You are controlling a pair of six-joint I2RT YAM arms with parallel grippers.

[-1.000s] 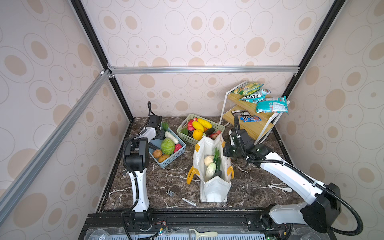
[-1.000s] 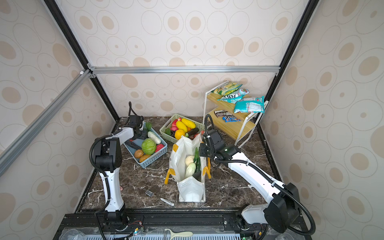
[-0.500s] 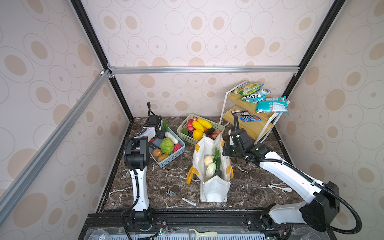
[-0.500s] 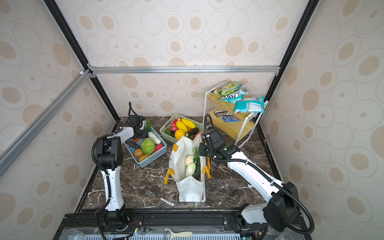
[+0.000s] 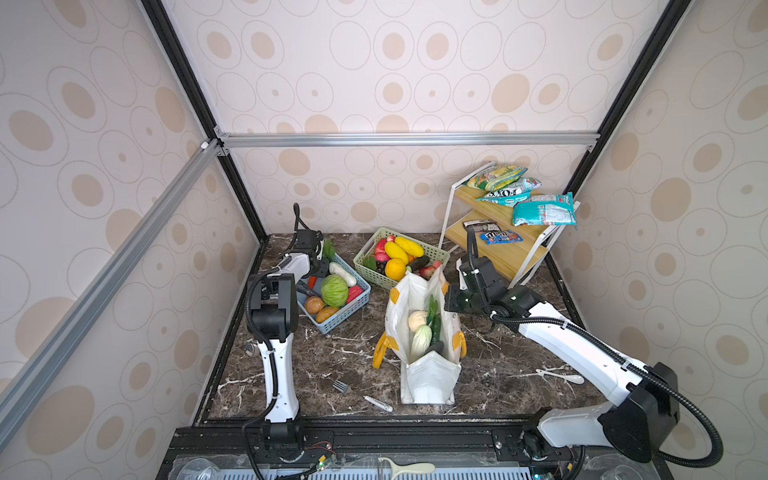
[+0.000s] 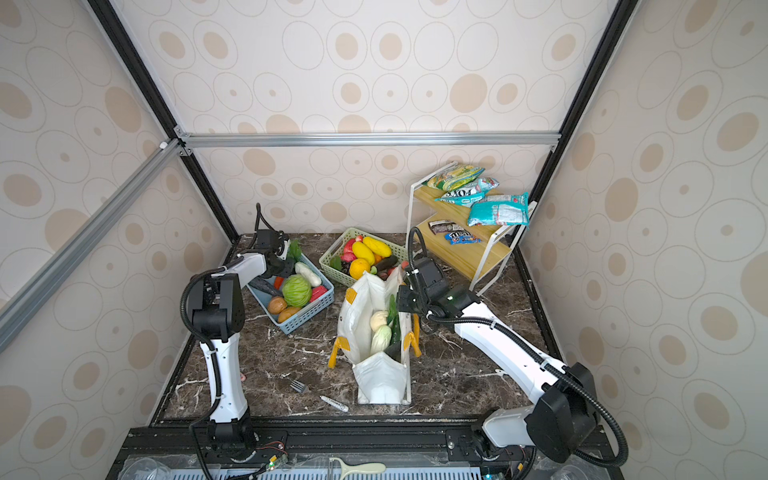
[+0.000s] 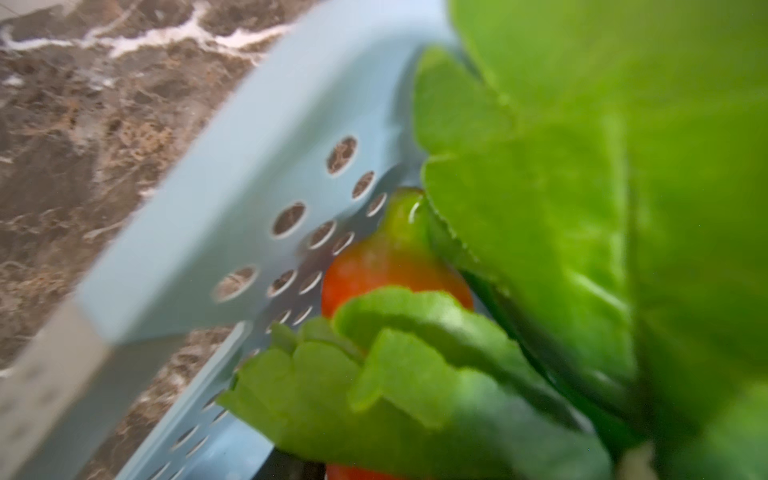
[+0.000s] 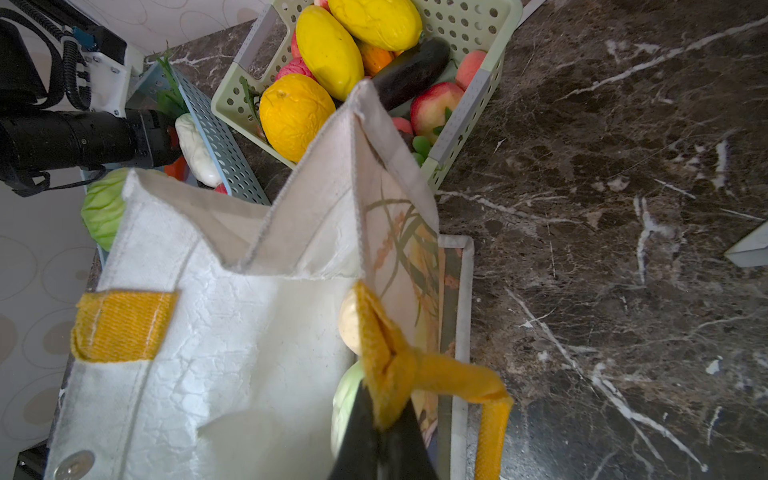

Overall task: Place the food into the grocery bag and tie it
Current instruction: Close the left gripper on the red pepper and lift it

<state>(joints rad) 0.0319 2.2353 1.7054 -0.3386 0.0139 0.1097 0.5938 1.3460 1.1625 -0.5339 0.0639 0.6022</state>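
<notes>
Right gripper [image 8: 380, 419] clamps the strap [image 8: 415, 368] holding bag [image 8: 208, 332] open; we can't tell if left gripper [image 5: 321, 269] grips the leaf [image 7: 540, 208], which is floppy and could slip.

One blue basket [image 5: 348, 312], one green basket [image 5: 371, 273], one grocery bag [image 5: 428, 378]

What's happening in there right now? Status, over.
Left gripper in blue basket at green leaf, grip unclear. Right gripper shut on yellow strap of grocery bag. Cabbage, cucumber inside bag. Nothing blocking seen.
</notes>
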